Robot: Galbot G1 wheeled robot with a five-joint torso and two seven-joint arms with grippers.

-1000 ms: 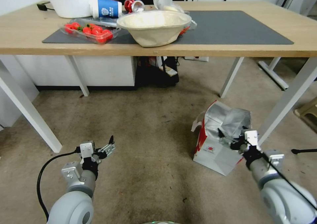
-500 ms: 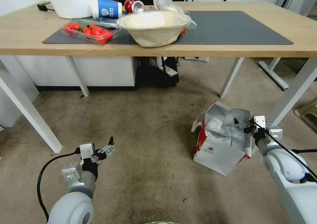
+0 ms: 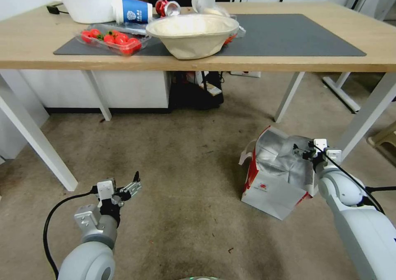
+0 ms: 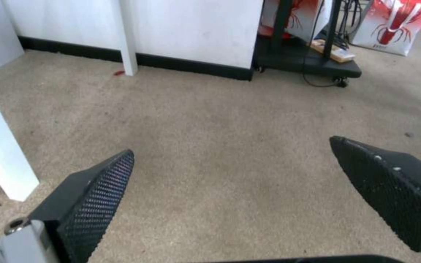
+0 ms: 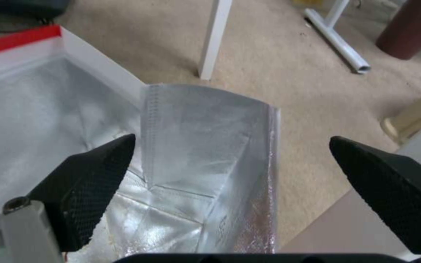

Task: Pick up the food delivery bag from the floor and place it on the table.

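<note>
The food delivery bag [image 3: 268,192] stands open on the floor [image 3: 185,168] at my right, white with a red side, its silver foil lining showing. My right gripper [image 3: 298,150] hangs open at the bag's far right rim. In the right wrist view the right gripper [image 5: 232,139] straddles a raised foil flap [image 5: 205,146] of the bag [image 5: 49,120], one finger over the inside and one outside, not closed on it. My left gripper [image 3: 136,181] is held low over bare carpet at my left, and the left gripper [image 4: 232,145] is open and empty. The table [image 3: 371,61] with its dark mat [image 3: 288,34] lies ahead.
The mat's left half carries a beige bowl [image 3: 192,32], a tomato tray [image 3: 111,38] and a blue cup [image 3: 132,9]; a white bowl [image 3: 88,1] stands on the bare wood off its back left corner. A white table leg [image 3: 363,123] slants just right of the bag. A black cart [image 3: 198,92] sits under the table.
My right gripper has moved from the bag's near side down and forward to its far right rim. The left arm has barely moved.
</note>
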